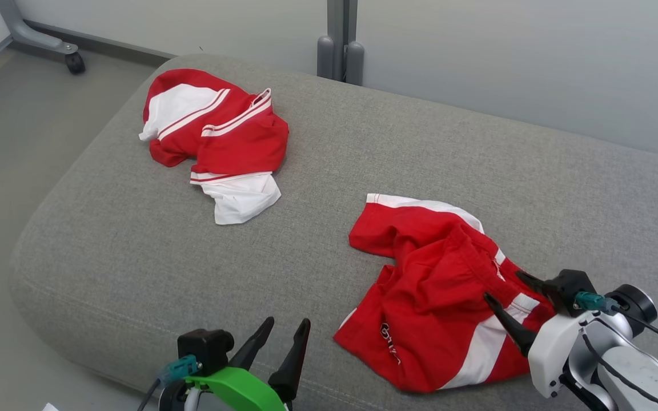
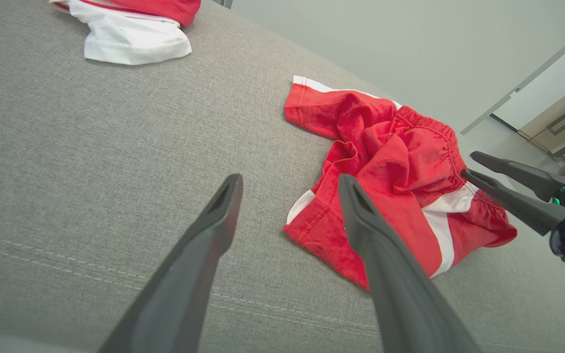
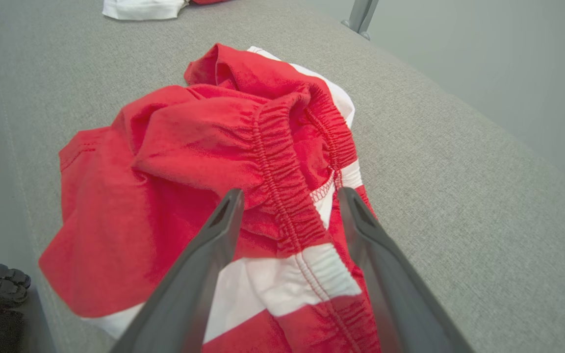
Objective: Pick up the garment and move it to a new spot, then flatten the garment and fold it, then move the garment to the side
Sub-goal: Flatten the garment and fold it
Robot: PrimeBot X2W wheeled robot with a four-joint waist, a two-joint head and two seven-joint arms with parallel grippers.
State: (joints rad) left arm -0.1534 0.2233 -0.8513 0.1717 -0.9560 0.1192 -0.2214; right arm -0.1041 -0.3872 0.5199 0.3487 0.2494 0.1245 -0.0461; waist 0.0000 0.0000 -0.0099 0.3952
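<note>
right fingers (image 3: 199,274): spread wide, gripping nothing; the gathered edge of the red shorts (image 3: 174,171) lies in the gap under them
right gripper (image 1: 502,286): over the waistband end of the red shorts, tips pointing down at the cloth; cannot tell if the tips touch it
left fingers (image 2: 199,255): spread wide, holding nothing
left gripper (image 1: 288,321): just beside the red shorts on the robot's left, off their hem edge, over bare cushion, clear of the cloth
red shorts: the task garment, crumpled and unfolded, lying on the grey cushion (image 1: 135,240) near its front edge; one leg juts out on the far side, white trim along that hem, small dark print near the closer hem
elastic waistband (image 3: 282,162): puckered, rolled over on itself, on the right part of the red shorts, runs between the right fingers
white stripe (image 3: 272,279): crosses the red shorts just below the waistband, under the right fingers
second garment (image 1: 220,131): red and white, bunched up, well apart from the red shorts, beyond them to the robot's left, same cushion
grey cushion: carries both garments; stitched seam runs along its front edge, on the near side of the red shorts
wall (image 1: 506,57): pale, behind the cushion, beyond the red shorts
grey post (image 1: 337,40): upright against the wall, beyond the red shorts
caster wheel (image 1: 75,63): on the floor, well apart from the red shorts, past the second garment
</note>
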